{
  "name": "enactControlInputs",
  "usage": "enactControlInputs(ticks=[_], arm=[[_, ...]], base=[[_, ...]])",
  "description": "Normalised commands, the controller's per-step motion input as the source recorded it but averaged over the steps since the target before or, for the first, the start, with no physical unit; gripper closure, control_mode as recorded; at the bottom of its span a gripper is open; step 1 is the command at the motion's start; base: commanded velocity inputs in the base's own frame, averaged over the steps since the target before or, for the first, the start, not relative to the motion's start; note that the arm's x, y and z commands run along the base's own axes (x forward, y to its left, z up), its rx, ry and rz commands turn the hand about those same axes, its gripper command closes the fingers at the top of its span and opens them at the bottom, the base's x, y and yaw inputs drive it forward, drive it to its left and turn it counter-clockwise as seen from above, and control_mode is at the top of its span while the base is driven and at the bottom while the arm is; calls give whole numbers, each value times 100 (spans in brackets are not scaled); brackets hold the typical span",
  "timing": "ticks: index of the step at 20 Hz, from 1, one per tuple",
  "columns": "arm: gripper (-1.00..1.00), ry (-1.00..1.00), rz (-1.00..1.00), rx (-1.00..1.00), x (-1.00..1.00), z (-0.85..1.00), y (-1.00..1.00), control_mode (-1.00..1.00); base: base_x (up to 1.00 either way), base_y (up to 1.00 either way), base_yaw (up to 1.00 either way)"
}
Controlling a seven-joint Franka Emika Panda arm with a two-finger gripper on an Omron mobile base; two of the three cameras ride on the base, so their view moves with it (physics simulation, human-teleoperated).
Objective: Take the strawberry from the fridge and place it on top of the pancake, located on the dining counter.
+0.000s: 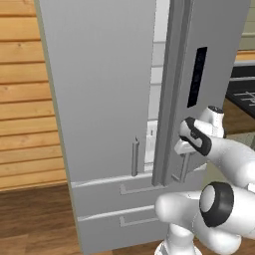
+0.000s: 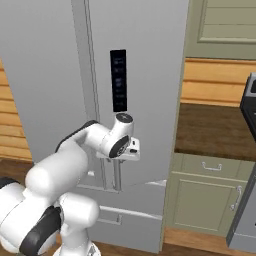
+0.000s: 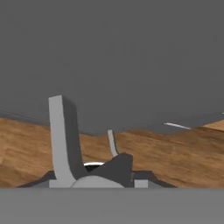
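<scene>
- Fridge [image 1: 104,99]: tall, light grey, two doors over two drawers; right door [image 1: 209,60] stands slightly ajar, pale shelves showing in the gap.
- Gripper [image 1: 185,149] is at the right door's vertical bar handle [image 3: 65,140], low on the door; fingers look clamped around the handle.
- Black display panel [image 2: 118,80] sits on that door, above the hand.
- Right of the fridge: dark worktop [image 2: 210,130] over green-grey cabinets [image 2: 205,195].
- Strawberry: can't make it out.
</scene>
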Motion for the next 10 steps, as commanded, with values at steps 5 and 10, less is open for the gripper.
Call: enactControlInputs(ticks=[5, 10], arm=[[100, -1, 0, 12, -35, 0, -79, -100], [100, -1, 0, 12, -24, -3, -77, -100]], base=[[0, 0, 0], [0, 0, 0]])
